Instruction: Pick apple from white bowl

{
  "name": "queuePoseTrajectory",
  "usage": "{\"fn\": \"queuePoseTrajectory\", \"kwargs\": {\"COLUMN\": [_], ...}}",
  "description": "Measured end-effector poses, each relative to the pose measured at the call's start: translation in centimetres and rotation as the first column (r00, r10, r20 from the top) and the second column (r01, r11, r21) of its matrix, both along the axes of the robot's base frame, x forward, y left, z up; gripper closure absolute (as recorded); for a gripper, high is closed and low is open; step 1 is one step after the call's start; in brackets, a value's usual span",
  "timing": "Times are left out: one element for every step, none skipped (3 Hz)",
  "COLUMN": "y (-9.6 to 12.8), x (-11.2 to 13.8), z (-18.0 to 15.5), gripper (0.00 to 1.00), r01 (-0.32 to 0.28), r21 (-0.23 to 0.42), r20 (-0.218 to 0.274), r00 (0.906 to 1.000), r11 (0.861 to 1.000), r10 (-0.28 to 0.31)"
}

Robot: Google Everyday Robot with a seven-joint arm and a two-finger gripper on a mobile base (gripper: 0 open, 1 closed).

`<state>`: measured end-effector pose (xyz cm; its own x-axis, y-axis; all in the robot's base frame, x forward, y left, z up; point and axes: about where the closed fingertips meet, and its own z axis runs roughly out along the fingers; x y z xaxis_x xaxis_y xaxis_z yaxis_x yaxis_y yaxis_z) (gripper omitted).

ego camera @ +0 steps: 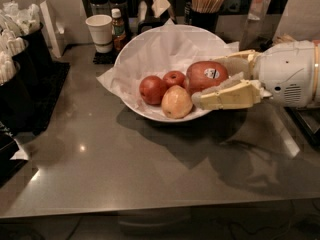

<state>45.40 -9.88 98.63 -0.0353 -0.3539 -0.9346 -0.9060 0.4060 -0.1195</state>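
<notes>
The white bowl [146, 113], lined with crinkled white paper, stands at the middle back of the grey counter. The large dull-red apple [205, 75], with its white sticker facing me, sits between my gripper's fingers at the bowl's right side, raised above the other fruit. My gripper [209, 82] reaches in from the right and is shut on this apple, with one cream finger [227, 96] in front of it and the other behind. Two smaller red apples [152, 89] and a pale yellow-pink apple [176, 102] lie in the bowl.
A white paper cup [99, 31] and a small bottle [118, 28] stand behind the bowl on the left. A cup of wooden stirrers [205, 4] is at the back. A black organizer with packets [20, 69] fills the left side. Grey counter [125, 169] spreads in front.
</notes>
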Motion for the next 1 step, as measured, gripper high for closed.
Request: {"fn": "queuePoseTrajectory", "kwargs": {"y": [-0.28], "x": [-0.47], "z": [-0.02], "gripper": [1.00], "r01": [0.011], "r21": [-0.007], "r20": [-0.002], "r00": [0.9999], "r11": [1.000], "r10": [-0.011]}}
